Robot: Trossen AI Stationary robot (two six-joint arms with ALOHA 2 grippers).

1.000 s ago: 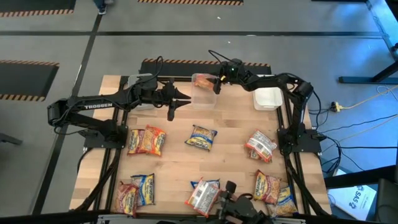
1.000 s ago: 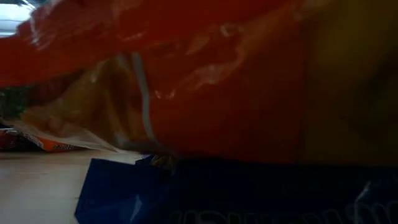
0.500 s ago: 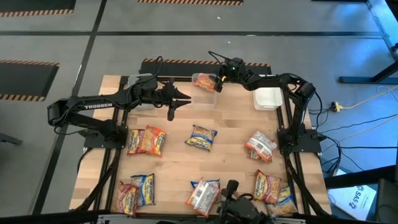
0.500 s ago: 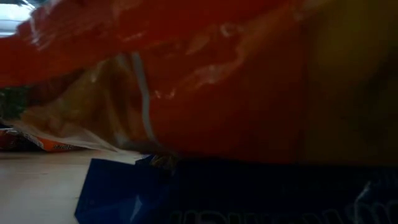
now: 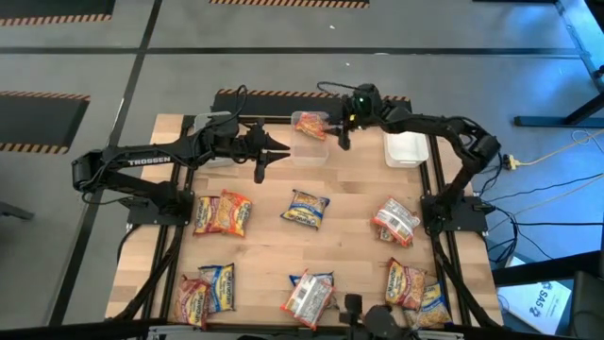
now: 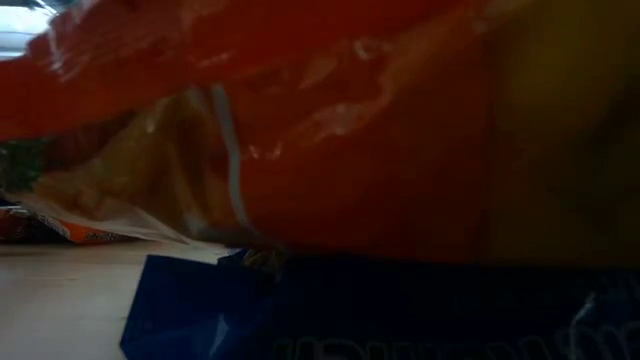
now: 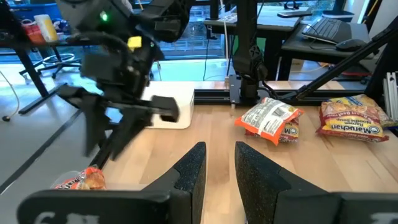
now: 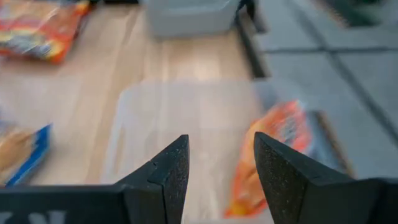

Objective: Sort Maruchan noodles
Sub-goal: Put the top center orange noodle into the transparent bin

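From the left side of the high view, the left gripper [image 5: 267, 157] hangs over the bare wood in the upper middle of the table; its fingers [image 7: 189, 177] are a little apart and hold nothing (this arm just waits). Below it, on the left, lie a red-and-yellow packet [image 5: 223, 213] and, lower down, a blue packet [image 5: 218, 286] touching a red one [image 5: 193, 297].

In the middle of the frame sits a blue-and-yellow packet [image 5: 306, 208]; near the bottom edge a white-and-red packet [image 5: 307, 299] lies partly on another.

At the top middle is the clear bin [image 5: 311, 150]; an orange packet [image 5: 310, 127] lies inside it, at its far end. The right gripper [image 5: 343, 132] hovers just beside the bin on its right; its fingers [image 8: 167, 169] are partly apart and hold nothing; in the right wrist view the orange packet lies free in the bin.

Further right is the white bin [image 5: 407, 149], then a white-and-red packet [image 5: 395, 221] at the middle right, and two more packets [image 5: 413, 288] at the lower right, overlapping.

The low view is mostly filled by a packet lying right against the camera, with a blue packet, a bit of the table and another packet also in sight.

I think these noodles are light and crinkly, and the wrap is slippery; the block inside is stiff but can crack; so it is best to pinch one across its short sides, near the middle, and not too hard. Most packets are not yet sorted.
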